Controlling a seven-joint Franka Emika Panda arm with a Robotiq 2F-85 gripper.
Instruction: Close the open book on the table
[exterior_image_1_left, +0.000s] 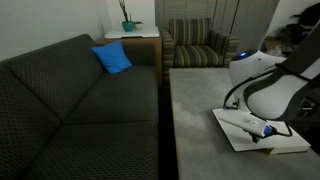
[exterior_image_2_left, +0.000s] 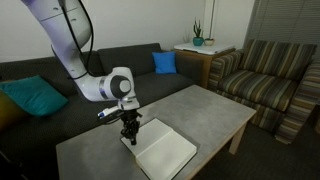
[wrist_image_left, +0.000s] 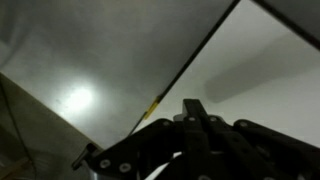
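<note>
The book (exterior_image_2_left: 168, 152) lies flat near the front end of the grey table (exterior_image_2_left: 205, 108), a white page facing up. It also shows in an exterior view (exterior_image_1_left: 250, 138) and fills the right of the wrist view (wrist_image_left: 260, 80), where a yellow strip (wrist_image_left: 150, 106) marks its edge. My gripper (exterior_image_2_left: 128, 136) points down at the book's edge nearest the sofa, touching or just above it. It appears in an exterior view (exterior_image_1_left: 266, 134) over the book. In the wrist view its fingers (wrist_image_left: 195, 110) look pressed together with nothing between them.
A dark sofa (exterior_image_1_left: 80, 110) runs along one side of the table, with a blue cushion (exterior_image_1_left: 113, 58) and a teal cushion (exterior_image_2_left: 35, 97). A striped armchair (exterior_image_2_left: 270, 75) stands past the far end. A small side table with a plant (exterior_image_2_left: 198, 42) stands in the corner.
</note>
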